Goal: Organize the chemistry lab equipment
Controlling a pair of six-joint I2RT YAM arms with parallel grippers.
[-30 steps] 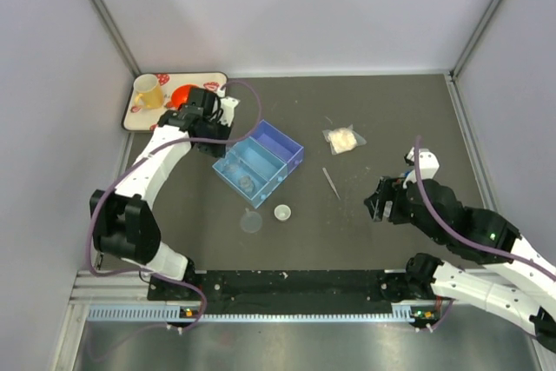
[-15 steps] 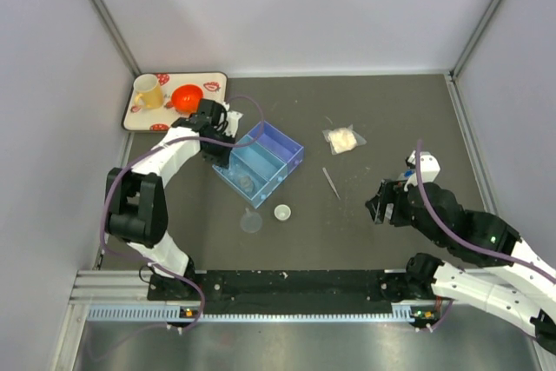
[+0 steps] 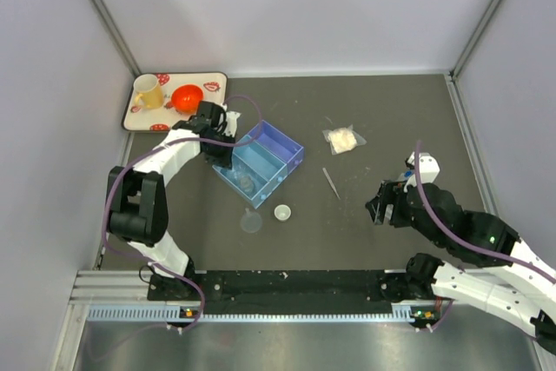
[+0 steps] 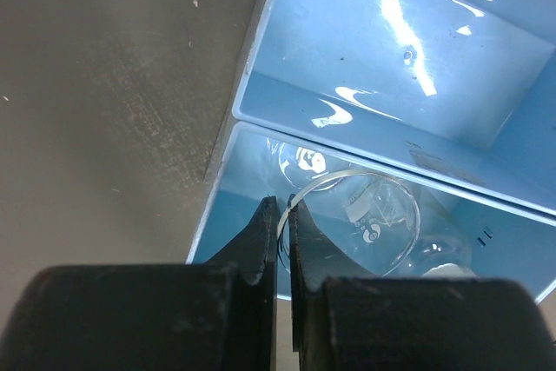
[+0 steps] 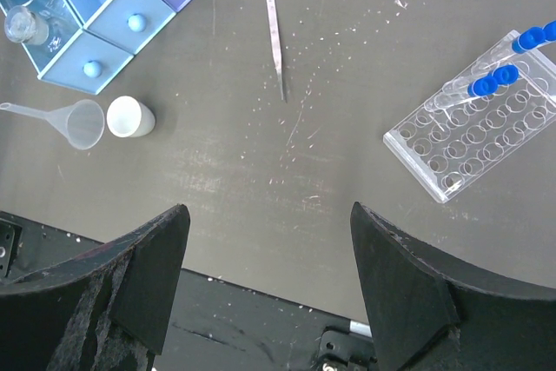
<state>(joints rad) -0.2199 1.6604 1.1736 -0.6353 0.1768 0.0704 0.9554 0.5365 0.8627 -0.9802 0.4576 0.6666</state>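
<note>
At blue organizer [image 4: 254,56], end compartment: left tool [image 4: 280,215] pinches clear flask [image 4: 382,215] by the rim, probably to seat it there. Right tool [image 5: 269,228] hangs wide, empty, above counter [image 5: 347,180] near tube rack [image 5: 469,141].

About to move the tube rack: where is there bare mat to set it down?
Bare: between the thin rod and the tube rack; also behind the bag. Crowded: funnel and cup by the blue organizer.

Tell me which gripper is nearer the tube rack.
Right. The right gripper hovers near the tube rack; the left gripper holds a clear flask in the far blue organizer.
</note>
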